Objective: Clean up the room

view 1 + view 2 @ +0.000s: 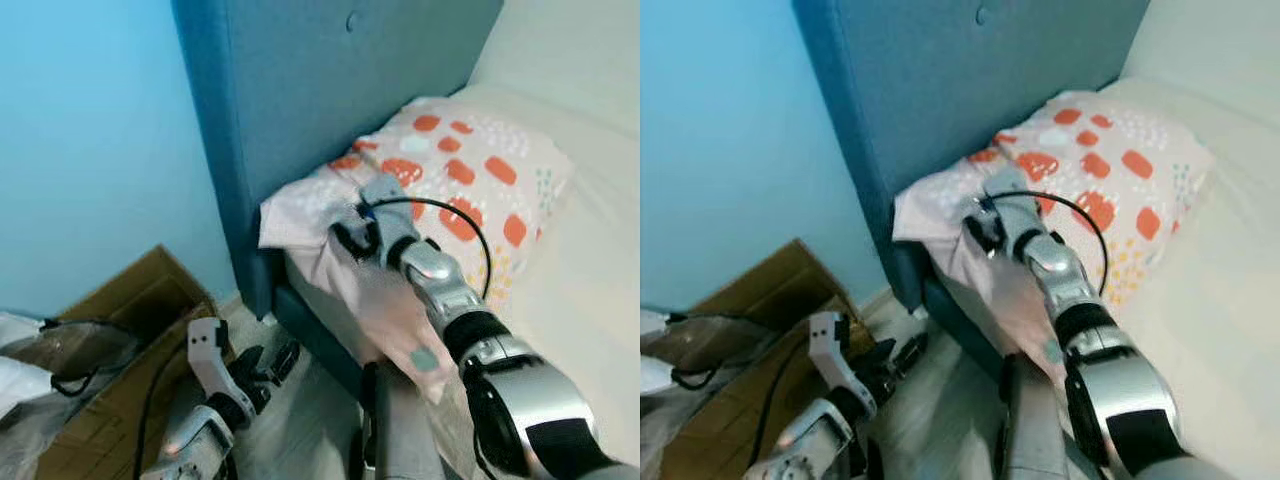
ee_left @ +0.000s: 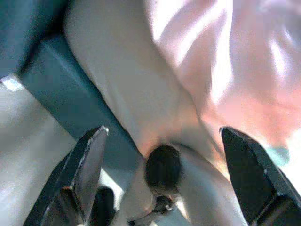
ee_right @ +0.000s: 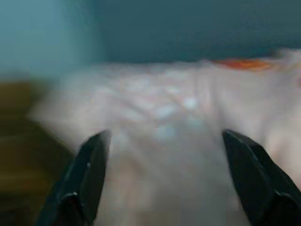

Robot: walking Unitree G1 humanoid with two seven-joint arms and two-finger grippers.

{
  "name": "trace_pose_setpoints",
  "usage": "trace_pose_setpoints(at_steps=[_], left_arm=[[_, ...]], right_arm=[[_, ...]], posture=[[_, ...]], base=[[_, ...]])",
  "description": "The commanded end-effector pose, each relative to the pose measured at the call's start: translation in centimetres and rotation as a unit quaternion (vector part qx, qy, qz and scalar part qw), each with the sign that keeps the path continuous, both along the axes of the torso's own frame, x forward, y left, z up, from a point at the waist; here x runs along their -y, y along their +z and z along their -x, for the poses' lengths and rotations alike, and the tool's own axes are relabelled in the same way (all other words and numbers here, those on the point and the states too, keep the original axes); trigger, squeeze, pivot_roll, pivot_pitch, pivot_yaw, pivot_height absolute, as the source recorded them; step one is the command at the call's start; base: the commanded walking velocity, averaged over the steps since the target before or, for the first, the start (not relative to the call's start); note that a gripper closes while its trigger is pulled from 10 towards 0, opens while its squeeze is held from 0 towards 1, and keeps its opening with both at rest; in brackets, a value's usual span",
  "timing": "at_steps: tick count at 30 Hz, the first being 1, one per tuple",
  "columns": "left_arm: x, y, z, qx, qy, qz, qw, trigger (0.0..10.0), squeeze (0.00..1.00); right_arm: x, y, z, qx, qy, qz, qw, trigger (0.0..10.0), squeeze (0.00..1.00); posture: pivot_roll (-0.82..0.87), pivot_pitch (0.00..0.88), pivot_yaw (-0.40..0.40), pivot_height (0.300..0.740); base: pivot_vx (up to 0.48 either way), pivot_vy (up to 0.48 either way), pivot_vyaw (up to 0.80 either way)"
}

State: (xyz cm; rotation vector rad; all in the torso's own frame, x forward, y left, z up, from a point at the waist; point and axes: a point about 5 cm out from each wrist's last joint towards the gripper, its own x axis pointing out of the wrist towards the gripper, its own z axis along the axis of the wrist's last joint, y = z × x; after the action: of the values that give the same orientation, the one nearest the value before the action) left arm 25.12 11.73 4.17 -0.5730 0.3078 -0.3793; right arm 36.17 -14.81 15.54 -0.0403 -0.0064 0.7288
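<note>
Fingers [image 3: 89,183] of the right gripper [image 1: 352,238] are spreading wide against the spotted pillow [image 1: 455,190] by the blue headboard [image 1: 330,90]; the left gripper [image 1: 268,362] is hanging low, fingers apart too.

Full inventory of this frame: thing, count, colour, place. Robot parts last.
pillow: 1, pale pink with orange spots, on the bed against the headboard, one corner hanging over the bed's edge
headboard: 1, dark teal, upright behind the pillow
bed sheet: 1, cream, right of the pillow
wall: 1, light blue, left of the headboard
cardboard box: 1, brown, on the floor, lower left
right gripper: 1, black, open, at the pillow's overhanging corner
left gripper: 1, black, open, low beside the bed base
</note>
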Motion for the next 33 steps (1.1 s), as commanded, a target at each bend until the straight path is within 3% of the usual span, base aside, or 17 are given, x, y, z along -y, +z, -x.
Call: trace_pose_setpoints(at_steps=[1, 2, 4, 8, 10, 12, 14, 15, 16, 17, 19, 20, 23, 24, 26, 33], left_arm=[[-1.0, -1.9, 0.5, -0.029, 0.010, -0.028, 0.999, 10.0, 0.00], [-1.0, -1.9, 0.5, -0.029, 0.010, -0.028, 0.999, 10.0, 0.00], [-1.4, -2.8, 0.5, -0.047, 0.007, -0.041, 0.998, 10.0, 0.00], [-1.7, -3.7, 0.3, -0.062, 0.005, -0.059, 0.996, 10.0, 0.00], [-2.5, -5.1, 0.3, -0.091, 0.016, -0.088, 0.992, 10.0, 0.00], [-2.5, -5.1, 0.3, -0.091, 0.016, -0.088, 0.992, 10.0, 0.00], [-3.2, -6.5, 0.5, -0.118, 0.022, -0.113, 0.986, 10.0, 0.00], [-3.2, -6.5, 0.5, -0.118, 0.022, -0.113, 0.986, 10.0, 0.00], [-3.4, -6.9, 0.6, -0.126, 0.023, -0.120, 0.985, 10.0, 0.00], [-3.4, -6.9, 0.6, -0.126, 0.023, -0.120, 0.985, 10.0, 0.00], [-3.6, -7.6, 0.9, -0.145, 0.024, -0.132, 0.980, 10.0, 0.00], [-3.6, -7.6, 0.9, -0.145, 0.024, -0.132, 0.980, 10.0, 0.00], [-3.9, -8.3, 1.4, -0.161, 0.029, -0.138, 0.977, 10.0, 0.00], [-3.9, -8.3, 1.4, -0.161, 0.029, -0.138, 0.977, 10.0, 0.00], [-4.1, -8.5, 1.5, -0.166, 0.038, -0.136, 0.976, 10.0, 0.00], [-4.4, -8.9, 1.9, -0.178, 0.047, -0.137, 0.973, 10.0, 0.00]], right_arm=[[0.6, 0.1, 2.1, -0.042, 0.092, -0.081, 0.992, 10.0, 0.04], [0.6, 0.1, 2.1, -0.042, 0.092, -0.081, 0.992, 10.0, 0.04], [0.6, -0.7, 4.7, -0.061, 0.150, -0.106, 0.981, 10.0, 0.00], [0.4, -1.4, 6.1, -0.074, 0.179, -0.128, 0.973, 10.0, 0.00], [0.7, -4.2, 6.2, -0.095, 0.115, -0.168, 0.974, 10.0, 0.00], [0.7, -4.2, 6.2, -0.095, 0.115, -0.168, 0.974, 10.0, 0.00], [1.6, -8.7, 5.9, -0.164, -0.021, -0.178, 0.970, 10.0, 0.00], [1.6, -8.7, 5.9, -0.164, -0.021, -0.178, 0.970, 10.0, 0.00], [1.9, -10.3, 6.2, -0.198, -0.066, -0.174, 0.962, 10.0, 0.00], [1.9, -10.3, 6.2, -0.198, -0.066, -0.174, 0.962, 10.0, 0.00], [2.5, -13.5, 7.4, -0.260, -0.140, -0.124, 0.947, 10.0, 0.00], [2.5, -13.5, 7.4, -0.260, -0.140, -0.124, 0.947, 10.0, 0.00], [3.8, -16.8, 9.6, -0.324, -0.217, -0.072, 0.918, 10.0, 0.00], [3.8, -16.8, 9.6, -0.324, -0.217, -0.072, 0.918, 10.0, 0.00], [4.1, -18.0, 10.7, -0.348, -0.235, -0.058, 0.906, 10.0, 0.00], [4.3, -19.4, 12.1, -0.374, -0.250, -0.038, 0.892, 10.0, 0.00]], posture=[[-0.03, 0.134, -0.089, 0.553], [-0.03, 0.134, -0.089, 0.553], [-0.04, 0.114, -0.085, 0.553], [-0.05, 0.064, -0.072, 0.553], [-0.07, 0.021, -0.053, 0.553], [-0.07, 0.021, -0.053, 0.553], [-0.07, 0.000, -0.035, 0.553], [-0.07, 0.000, -0.035, 0.553], [-0.07, 0.000, -0.035, 0.553], [-0.07, 0.000, -0.035, 0.553], [-0.06, 0.000, -0.020, 0.553], [-0.06, 0.000, -0.020, 0.553], [-0.06, 0.000, -0.011, 0.553], [-0.06, 0.000, -0.011, 0.553], [-0.05, 0.000, -0.010, 0.557], [-0.04, 0.000, -0.009, 0.572]], base=[[0.000, 0.000, 0.00], [0.000, 0.000, 0.00], [0.000, 0.000, 0.00], [0.000, 0.000, 0.00], [0.000, 0.000, 0.00], [0.000, 0.000, 0.00], [0.000, 0.000, 0.00], [0.000, 0.000, 0.00], [0.000, 0.000, 0.00], [0.000, 0.000, 0.00], [-0.328, 0.000, 0.00], [-0.341, 0.000, 0.00], [-0.330, 0.000, 0.00], [-0.300, 0.000, 0.00], [0.000, 0.000, 0.00], [0.000, 0.000, 0.00]])
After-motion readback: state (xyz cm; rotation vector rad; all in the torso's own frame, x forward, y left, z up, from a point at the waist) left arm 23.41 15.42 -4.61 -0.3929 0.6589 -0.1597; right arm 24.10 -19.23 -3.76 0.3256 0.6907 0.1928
